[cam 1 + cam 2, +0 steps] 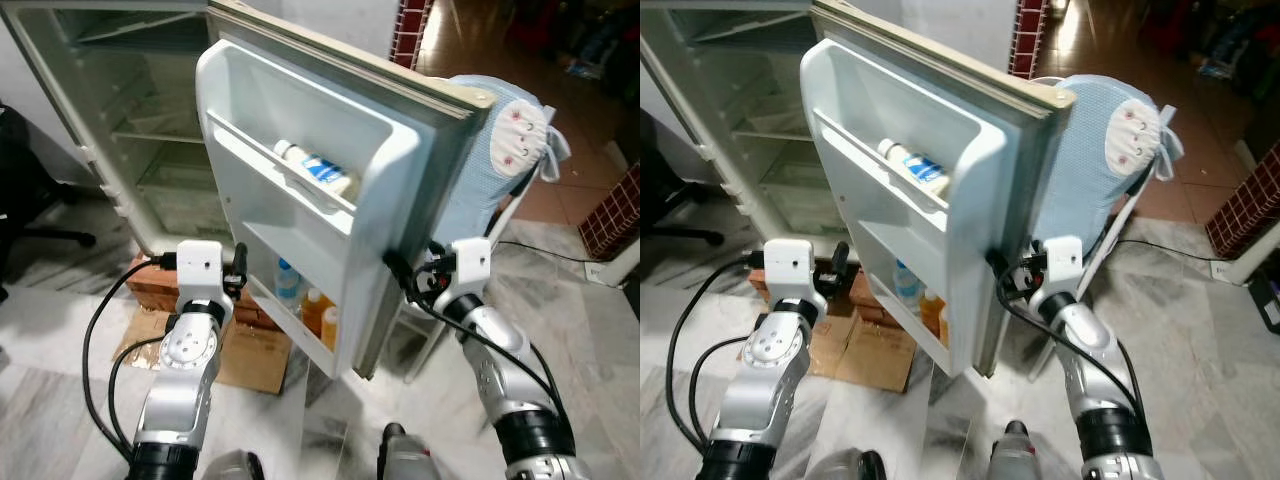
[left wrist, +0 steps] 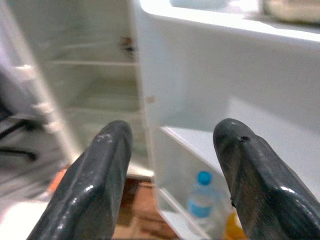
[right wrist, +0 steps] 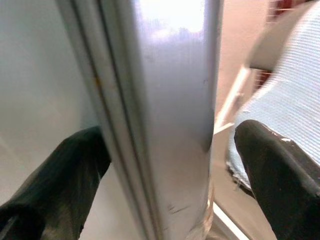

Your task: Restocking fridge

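The right end effector [image 3: 165, 165] is spread wide astride the outer edge of the open fridge door [image 1: 400, 190], one finger on each face. The left end effector [image 2: 172, 175] is held open, empty, near the door's inner side. A white bottle [image 1: 318, 170] is seen lying in the upper door shelf; a blue-capped bottle [image 2: 201, 202] stands in the lower one

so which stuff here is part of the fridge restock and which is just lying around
Part of the job:
- fridge, open
- fridge door, its edge between the right gripper fingers
- white bottle lying on the upper door shelf
- blue-capped bottle and orange bottles on the lower door shelf
- left gripper, open, holding nothing

Just lying about:
- cardboard on the floor
- chair with blue cover
- bricks
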Robot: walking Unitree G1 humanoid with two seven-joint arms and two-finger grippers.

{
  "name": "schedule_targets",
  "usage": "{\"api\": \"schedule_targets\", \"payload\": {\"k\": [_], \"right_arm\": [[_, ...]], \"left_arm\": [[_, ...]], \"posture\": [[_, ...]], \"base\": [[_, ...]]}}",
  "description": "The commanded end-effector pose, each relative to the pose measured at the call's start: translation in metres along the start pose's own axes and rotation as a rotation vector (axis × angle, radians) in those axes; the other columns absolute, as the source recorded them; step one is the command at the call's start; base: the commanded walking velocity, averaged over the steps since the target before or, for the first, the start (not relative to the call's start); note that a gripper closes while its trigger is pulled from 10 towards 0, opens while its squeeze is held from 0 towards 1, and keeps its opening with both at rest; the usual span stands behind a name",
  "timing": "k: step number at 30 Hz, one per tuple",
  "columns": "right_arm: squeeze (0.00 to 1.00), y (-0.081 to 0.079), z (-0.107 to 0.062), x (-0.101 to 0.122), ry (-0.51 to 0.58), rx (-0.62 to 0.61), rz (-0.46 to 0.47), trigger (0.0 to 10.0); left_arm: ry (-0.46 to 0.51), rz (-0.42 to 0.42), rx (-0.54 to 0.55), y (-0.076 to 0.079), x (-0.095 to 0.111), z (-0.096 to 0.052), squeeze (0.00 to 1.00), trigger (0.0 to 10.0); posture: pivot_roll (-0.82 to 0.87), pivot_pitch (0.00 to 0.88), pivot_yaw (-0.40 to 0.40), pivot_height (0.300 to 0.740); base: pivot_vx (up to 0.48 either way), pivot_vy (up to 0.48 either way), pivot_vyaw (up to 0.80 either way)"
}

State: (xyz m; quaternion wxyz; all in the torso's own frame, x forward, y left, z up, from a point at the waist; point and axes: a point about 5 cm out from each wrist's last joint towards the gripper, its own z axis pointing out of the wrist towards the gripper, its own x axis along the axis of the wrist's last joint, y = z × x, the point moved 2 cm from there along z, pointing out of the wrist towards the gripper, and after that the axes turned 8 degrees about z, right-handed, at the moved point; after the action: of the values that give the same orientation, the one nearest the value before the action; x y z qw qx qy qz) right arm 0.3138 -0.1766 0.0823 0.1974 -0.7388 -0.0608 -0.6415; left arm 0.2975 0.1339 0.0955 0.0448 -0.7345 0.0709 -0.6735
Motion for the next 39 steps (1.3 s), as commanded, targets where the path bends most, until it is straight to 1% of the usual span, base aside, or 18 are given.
{"api": "schedule_targets", "payload": {"k": [1,5,6,12,15,18,21,23,29,31,32,33,34,35,36,37,38,39], "right_arm": [[0.00,-0.007,0.005,0.009,0.020,0.047,-0.006,10.0],[0.00,-0.013,0.001,0.003,-0.028,0.124,0.002,10.0],[0.00,-0.020,-0.004,-0.001,-0.062,0.204,0.008,10.0],[0.00,-0.035,-0.020,-0.009,-0.155,0.404,0.029,10.0],[0.00,-0.036,-0.023,-0.009,-0.168,0.431,0.042,10.0],[0.00,-0.034,-0.025,-0.011,-0.185,0.440,0.028,10.0],[0.00,-0.032,-0.029,-0.013,-0.214,0.471,0.027,10.0],[0.00,-0.030,-0.034,-0.016,-0.246,0.485,0.007,10.0],[0.00,-0.020,-0.042,-0.026,-0.311,0.476,-0.032,10.0],[0.00,-0.010,-0.049,-0.035,-0.364,0.457,-0.063,10.0],[0.00,-0.010,-0.049,-0.035,-0.364,0.457,-0.063,10.0],[0.00,-0.004,-0.051,-0.040,-0.387,0.435,-0.093,10.0],[0.00,0.003,-0.050,-0.042,-0.395,0.387,-0.109,10.0],[0.00,0.003,-0.050,-0.042,-0.395,0.387,-0.109,10.0],[0.00,0.007,-0.049,-0.044,-0.399,0.355,-0.119,10.0],[0.00,0.013,-0.046,-0.045,-0.398,0.299,-0.152,10.0],[0.00,0.023,-0.041,-0.045,-0.389,0.187,-0.189,10.0],[0.00,0.029,-0.037,-0.045,-0.380,0.115,-0.215,10.0]], "left_arm": [[-0.026,0.013,0.006,-0.002,-0.005,-0.001,0.00,10.0],[-0.024,0.012,0.004,-0.002,-0.005,-0.001,0.00,10.0],[-0.022,0.012,0.002,-0.001,-0.005,0.000,0.00,10.0],[-0.020,0.014,0.003,-0.001,-0.004,0.001,0.00,10.0],[-0.016,0.013,0.001,-0.001,-0.004,0.001,0.00,10.0],[-0.014,0.012,0.000,0.000,-0.004,0.001,0.00,10.0],[-0.001,0.010,0.000,0.000,-0.002,0.001,0.00,10.0],[0.010,0.012,-0.003,0.000,-0.001,0.001,0.00,10.0],[0.027,0.006,0.010,-0.002,0.001,0.000,0.00,10.0],[0.035,0.002,0.030,-0.004,0.002,-0.001,0.00,10.0],[0.035,0.002,0.030,-0.004,0.002,-0.001,0.00,10.0],[0.036,0.000,0.042,-0.006,0.002,-0.002,0.00,10.0],[0.035,0.000,0.040,-0.006,0.002,-0.003,0.00,10.0],[0.035,0.000,0.040,-0.006,0.002,-0.003,0.00,10.0],[0.035,0.001,0.038,-0.006,0.001,-0.003,0.00,10.0],[0.031,0.000,0.034,-0.006,0.000,-0.003,0.00,10.0],[0.025,-0.002,0.024,-0.004,-0.001,-0.003,0.00,10.0],[0.020,-0.004,0.017,-0.003,-0.001,-0.003,0.00,10.0]], "posture": [[0.00,0.074,0.038,0.740],[0.00,0.073,0.038,0.740],[0.00,0.072,0.038,0.740],[0.00,0.067,0.039,0.740],[0.00,0.065,0.038,0.740],[0.00,0.065,0.038,0.740],[0.00,0.063,0.038,0.740],[0.00,0.063,0.038,0.740],[-0.01,0.063,0.037,0.740],[-0.01,0.066,0.036,0.740],[-0.01,0.066,0.036,0.740],[0.00,0.067,0.036,0.740],[0.00,0.067,0.036,0.740],[0.00,0.067,0.036,0.740],[0.00,0.067,0.036,0.740],[0.00,0.067,0.036,0.740],[-0.01,0.071,0.035,0.740],[-0.01,0.071,0.035,0.740]], "base": [[0.000,0.461,0.00],[0.000,0.461,0.00],[0.000,0.458,0.00],[0.000,0.459,0.00],[0.000,0.451,0.00],[0.000,0.429,0.00],[0.000,0.167,0.00],[0.000,0.000,0.00],[0.000,0.000,0.00],[0.000,0.000,0.00],[0.000,0.000,0.00],[0.000,0.000,0.00],[0.000,0.000,0.00],[0.000,0.000,0.00],[0.000,0.000,0.00],[0.000,0.000,0.00],[0.000,0.000,0.00],[0.000,0.000,0.00]]}}
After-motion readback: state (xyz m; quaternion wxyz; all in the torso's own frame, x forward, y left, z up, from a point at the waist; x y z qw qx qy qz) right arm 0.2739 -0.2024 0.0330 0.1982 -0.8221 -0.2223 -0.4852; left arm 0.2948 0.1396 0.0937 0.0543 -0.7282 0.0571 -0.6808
